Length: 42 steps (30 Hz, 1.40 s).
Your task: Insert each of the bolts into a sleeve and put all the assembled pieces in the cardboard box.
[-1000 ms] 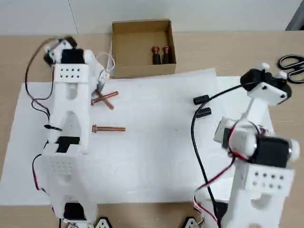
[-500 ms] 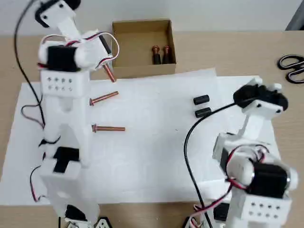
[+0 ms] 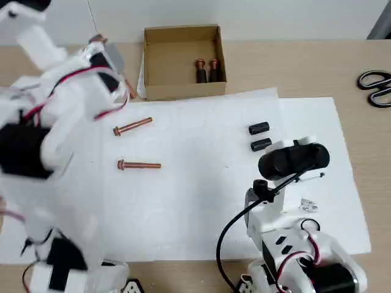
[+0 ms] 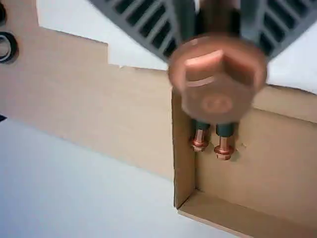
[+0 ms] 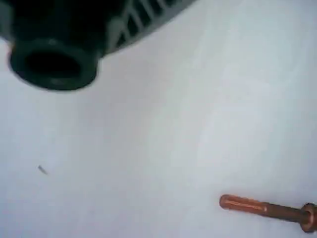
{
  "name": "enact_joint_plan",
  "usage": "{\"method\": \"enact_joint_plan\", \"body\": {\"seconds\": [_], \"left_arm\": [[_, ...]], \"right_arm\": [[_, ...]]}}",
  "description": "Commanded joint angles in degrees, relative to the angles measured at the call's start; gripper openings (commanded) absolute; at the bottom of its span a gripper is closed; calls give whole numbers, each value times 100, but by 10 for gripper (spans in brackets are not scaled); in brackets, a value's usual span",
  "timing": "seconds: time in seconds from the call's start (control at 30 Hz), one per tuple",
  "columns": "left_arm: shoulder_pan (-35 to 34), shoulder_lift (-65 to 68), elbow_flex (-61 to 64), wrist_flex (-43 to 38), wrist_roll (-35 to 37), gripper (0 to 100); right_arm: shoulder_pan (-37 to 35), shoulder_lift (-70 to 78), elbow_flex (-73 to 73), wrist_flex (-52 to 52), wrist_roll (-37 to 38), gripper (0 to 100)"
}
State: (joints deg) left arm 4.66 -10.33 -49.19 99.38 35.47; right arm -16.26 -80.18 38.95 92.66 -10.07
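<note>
Your left gripper point(image 4: 218, 35) has its fingers point(image 4: 141, 17) closed tight on a copper bolt point(image 4: 218, 82) beside the cardboard box point(image 4: 184, 163), while your right gripper point(image 5: 67, 25) clamps a black sleeve point(image 5: 53, 62) over the white paper point(image 5: 173, 124), near a loose bolt point(image 5: 267, 209).

Overhead, close wrist cams; right prob. shares bolt point(image 5: 270, 209).

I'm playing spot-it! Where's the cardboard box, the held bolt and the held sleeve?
cardboard box point(image 3: 183, 92): high view, front wall.
held bolt point(image 4: 218, 82): left wrist view, its head.
held sleeve point(image 5: 52, 83): right wrist view, its rim.
</note>
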Motion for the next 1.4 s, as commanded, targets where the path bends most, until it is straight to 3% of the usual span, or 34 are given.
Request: {"method": "enact_joint_plan", "body": {"seconds": [0.0,0.27,0.7,0.93,1.17,1.37], "left_arm": [[9,-1020,620,105,-290,6],[-9,-2980,3152,-448,-299,6],[9,-6813,8541,-3332,-220,6],[220,-7341,9807,-4149,-202,6],[1495,-7349,10325,-4712,-185,6],[2189,-7349,10589,-5213,-185,6]], "right_arm": [[-40,-110,123,-400,-62,3],[-48,-145,923,-1270,-97,3],[-1191,-154,1758,-2853,-97,3],[-1956,-145,1776,-2949,-97,3],[-2492,-145,1785,-2923,-97,3],[-2791,-163,2048,-2914,-105,3]]}}
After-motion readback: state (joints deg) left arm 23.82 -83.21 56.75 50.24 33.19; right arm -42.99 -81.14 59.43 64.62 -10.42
